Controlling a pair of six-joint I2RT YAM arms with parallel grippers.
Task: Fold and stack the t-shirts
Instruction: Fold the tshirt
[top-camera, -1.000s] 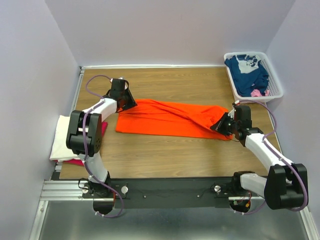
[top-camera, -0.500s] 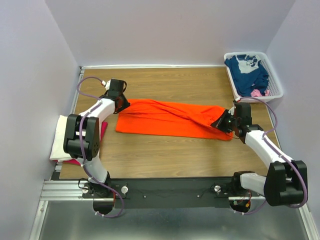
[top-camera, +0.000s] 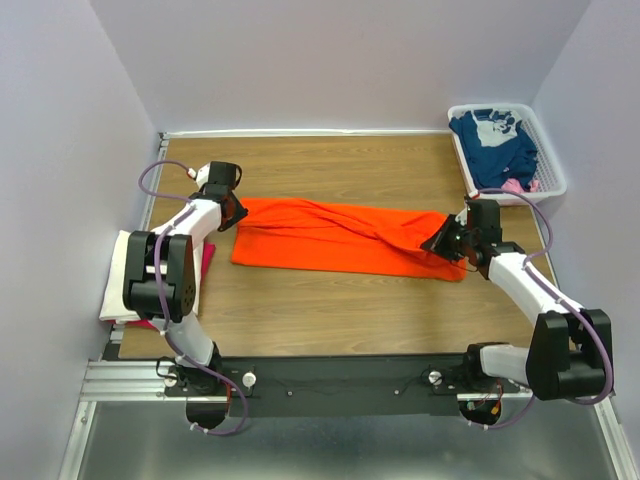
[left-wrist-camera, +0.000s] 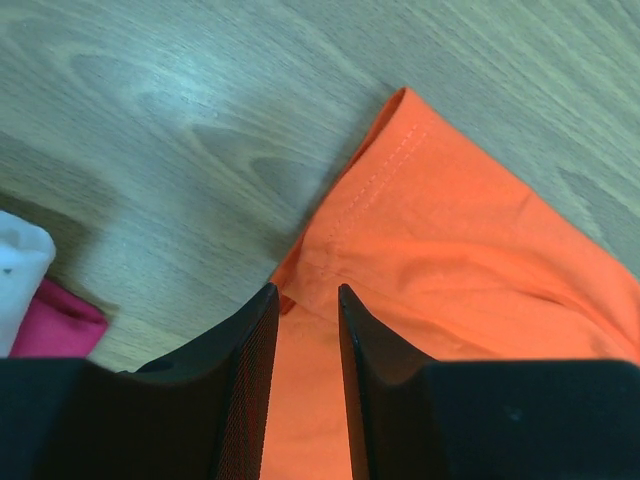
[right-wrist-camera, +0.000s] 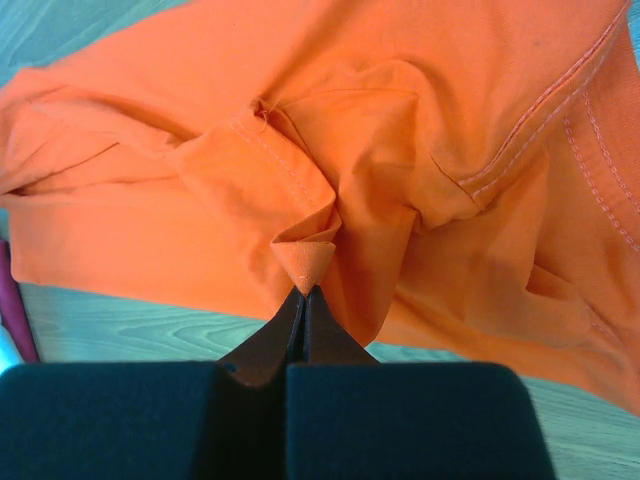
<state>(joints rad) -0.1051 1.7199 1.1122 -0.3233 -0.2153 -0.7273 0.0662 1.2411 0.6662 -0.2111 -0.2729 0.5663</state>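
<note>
The bright orange t-shirt (top-camera: 330, 235) lies stretched in a long band across the middle of the table. At its left end my left gripper (top-camera: 232, 212) hovers, and in the left wrist view that gripper (left-wrist-camera: 305, 290) has its jaws apart over the orange t-shirt's (left-wrist-camera: 450, 250) hemmed corner, pinching nothing. At the right end my right gripper (top-camera: 443, 243) is shut. In the right wrist view it (right-wrist-camera: 303, 290) pinches a small pointed fold of the orange t-shirt (right-wrist-camera: 200, 200), which bunches into wrinkles around the pinch.
A folded cream-white t-shirt (top-camera: 122, 270) rests on a magenta-pink one (top-camera: 207, 258) at the table's left edge, close to the left arm. The white slotted basket (top-camera: 553, 165) at the back right holds a navy blue t-shirt (top-camera: 495, 145). Walls close off three sides.
My left gripper has swung left to the shirt's left end, its jaws widening a little. The right gripper has edged slightly back, still pinching the cloth.
</note>
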